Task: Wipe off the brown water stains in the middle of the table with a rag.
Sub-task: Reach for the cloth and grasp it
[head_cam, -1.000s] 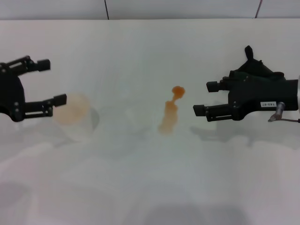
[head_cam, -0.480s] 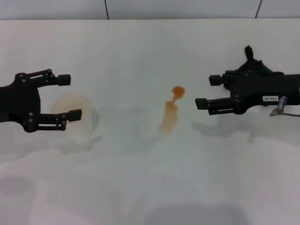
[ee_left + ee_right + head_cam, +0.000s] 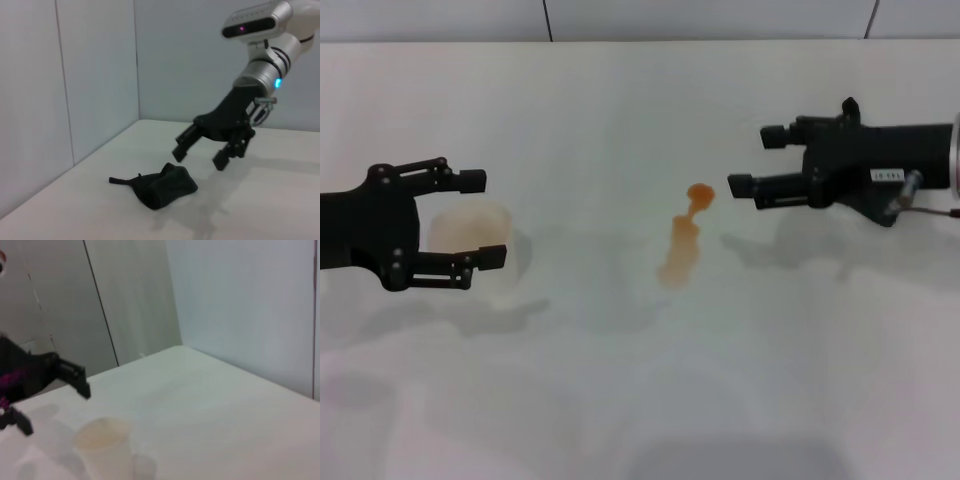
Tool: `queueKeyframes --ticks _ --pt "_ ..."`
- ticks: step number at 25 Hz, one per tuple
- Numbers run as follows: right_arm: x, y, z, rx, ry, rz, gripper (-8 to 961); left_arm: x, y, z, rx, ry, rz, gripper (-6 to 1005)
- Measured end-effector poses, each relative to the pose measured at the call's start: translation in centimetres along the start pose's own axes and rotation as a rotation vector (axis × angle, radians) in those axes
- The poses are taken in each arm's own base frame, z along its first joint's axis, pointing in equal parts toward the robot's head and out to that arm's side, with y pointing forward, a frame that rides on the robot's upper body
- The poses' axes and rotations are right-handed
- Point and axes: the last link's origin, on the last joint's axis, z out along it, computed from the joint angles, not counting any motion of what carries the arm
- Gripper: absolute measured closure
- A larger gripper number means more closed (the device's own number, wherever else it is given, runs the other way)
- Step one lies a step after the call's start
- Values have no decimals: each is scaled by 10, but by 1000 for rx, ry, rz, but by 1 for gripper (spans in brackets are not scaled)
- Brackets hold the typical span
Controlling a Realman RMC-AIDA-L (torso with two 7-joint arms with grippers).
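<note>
Hovering open, right gripper (image 3: pixel 752 161) beside stains (image 3: pixel 682 243)

Black grippers, silver right arm (image 3: pixel 280 30) with blue light

A pale cream paper cup (image 3: pixel 475 245) stands upright on my worktop (image 3: pixel 640 400), over on my left side. Grey wall panels (image 3: pixel 700 18) with dark seams run behind the far edge.
</note>
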Motion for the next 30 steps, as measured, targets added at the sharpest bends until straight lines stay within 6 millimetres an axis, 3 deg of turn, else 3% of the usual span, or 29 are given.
queueKeyframes --ticks 10,18,30 --pt "-22 -31 10 118 190 22 103 -2 5 8 -32 -9 -8 119" --pt "-31 -50 7 201 255 22 104 1 4 14 -46 -6 3 119" --pt "-19 -71 2 312 411 43 106 5 3 21 -59 1 13 119"
